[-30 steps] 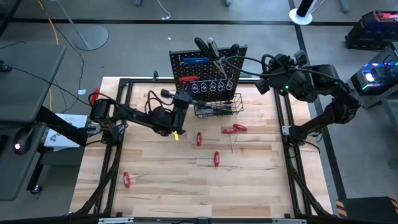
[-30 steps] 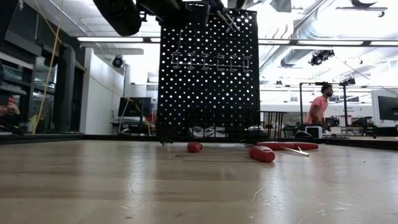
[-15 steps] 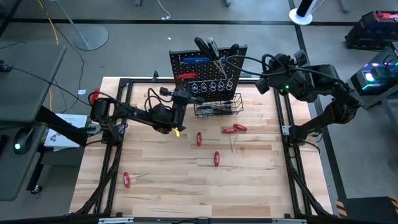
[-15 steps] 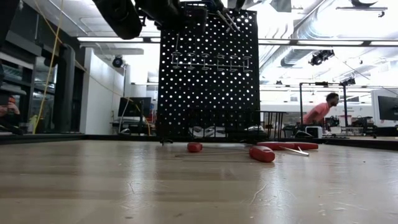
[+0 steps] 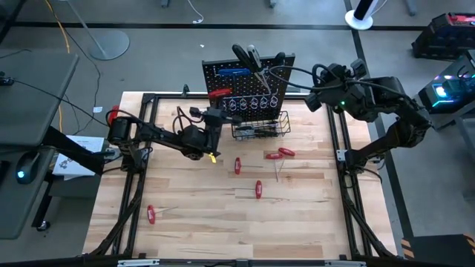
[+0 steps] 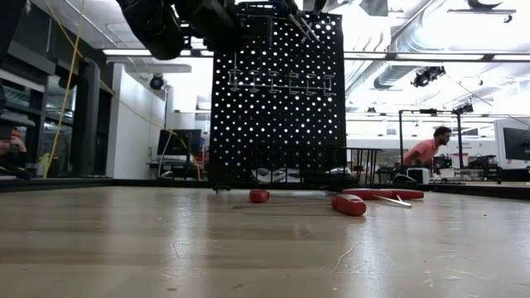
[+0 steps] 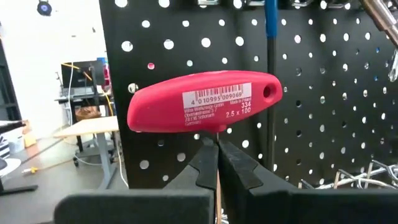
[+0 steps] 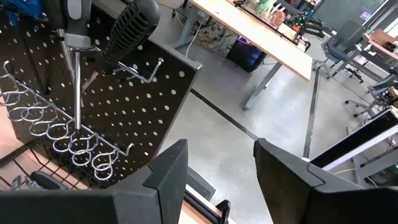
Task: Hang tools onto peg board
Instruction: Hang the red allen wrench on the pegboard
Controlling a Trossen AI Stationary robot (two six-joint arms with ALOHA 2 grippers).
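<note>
Left end effector [image 7: 216, 163] pressed together on the thin shaft of a red T-handle key [image 7: 202, 102] — handle crosswise just above the fingertips, barcode label facing the camera. Directly ahead of it, close, the peg board [image 7: 311, 93], upright and black. Blue T-handle key [image 5: 233, 72] hanging higher on the board, above the held handle. Beyond and beside the held tool, a row of metal loop hooks [image 5: 254, 103] and, below these, the wire basket [image 5: 260, 127].

Right end effector [image 8: 219, 163] partly open, gripping nothing — raised by the board's far upper corner, close to the black-handled screwdrivers [image 8: 129, 28] hung there.

Below and behind the left end effector, more red-handled tools [image 5: 280, 153] flat on the tabletop [image 5: 200, 215].
</note>
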